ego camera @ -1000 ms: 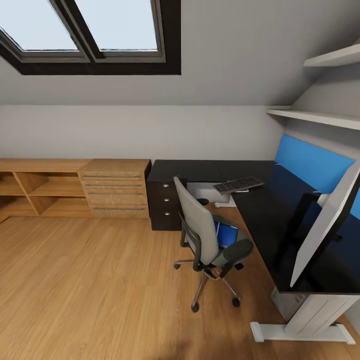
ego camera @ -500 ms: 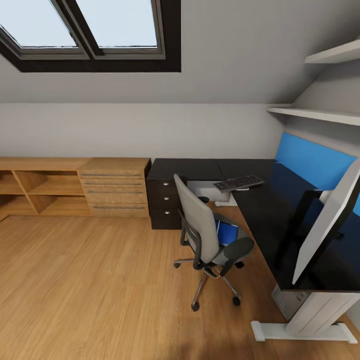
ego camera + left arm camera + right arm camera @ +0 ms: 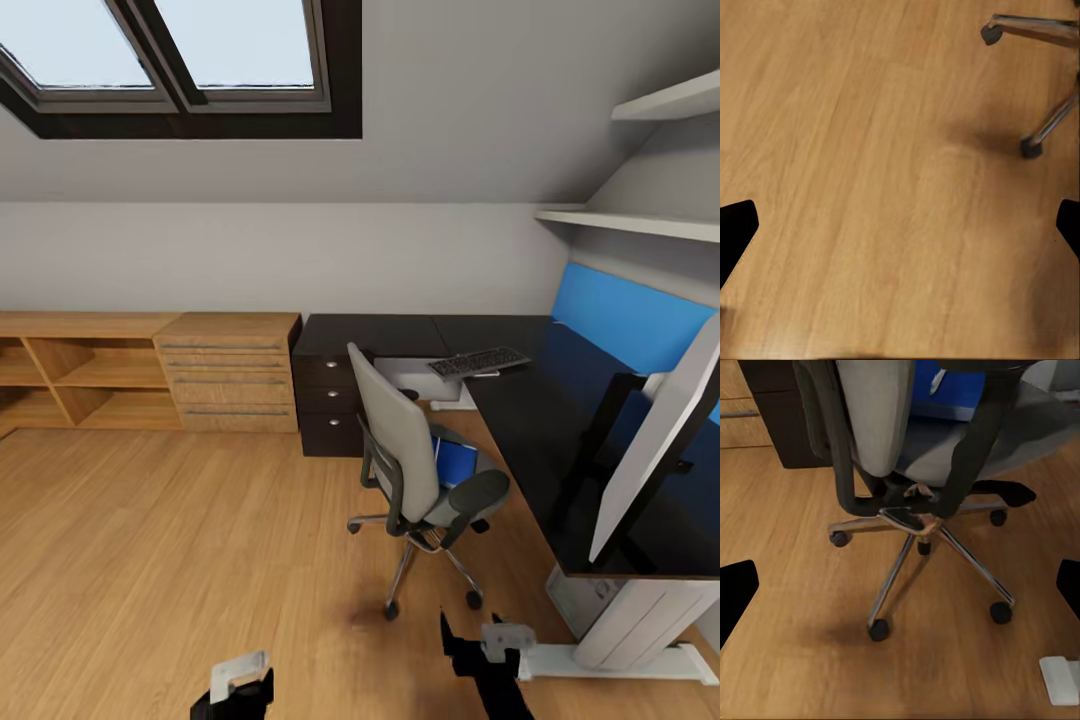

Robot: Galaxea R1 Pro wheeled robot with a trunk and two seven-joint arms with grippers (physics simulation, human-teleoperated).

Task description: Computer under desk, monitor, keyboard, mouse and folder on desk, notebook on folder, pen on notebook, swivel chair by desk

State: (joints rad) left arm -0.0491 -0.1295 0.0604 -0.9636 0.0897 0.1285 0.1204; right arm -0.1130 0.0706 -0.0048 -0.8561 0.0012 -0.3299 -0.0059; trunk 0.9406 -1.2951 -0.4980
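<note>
The swivel chair (image 3: 405,455) stands on the floor by the desk (image 3: 535,405), its back toward me. The blue folder (image 3: 456,463) lies on its seat, and it shows blue (image 3: 954,391) in the right wrist view too. The keyboard (image 3: 478,362) rests on the desk's inner corner. At the right the monitor (image 3: 660,440) stands on the desk, seen edge-on. Low in the head view are my left gripper (image 3: 236,690) and right gripper (image 3: 492,655), both open and empty. The right one (image 3: 900,585) faces the chair base (image 3: 916,521). Mouse, notebook and pen are out of view; the computer is under the desk.
A black drawer unit (image 3: 328,405) sits under the desk's left end, beside a wooden dresser (image 3: 230,372) and open shelves (image 3: 70,380). The desk's white foot (image 3: 610,660) lies on the floor right of my right gripper. A blue panel (image 3: 625,320) backs the desk. Bare wooden floor (image 3: 870,150) lies under the left gripper.
Both grippers have come into the bottom of the head view. The whole picture has shifted slightly upward, so the camera moved; chair, keyboard and monitor stay put.
</note>
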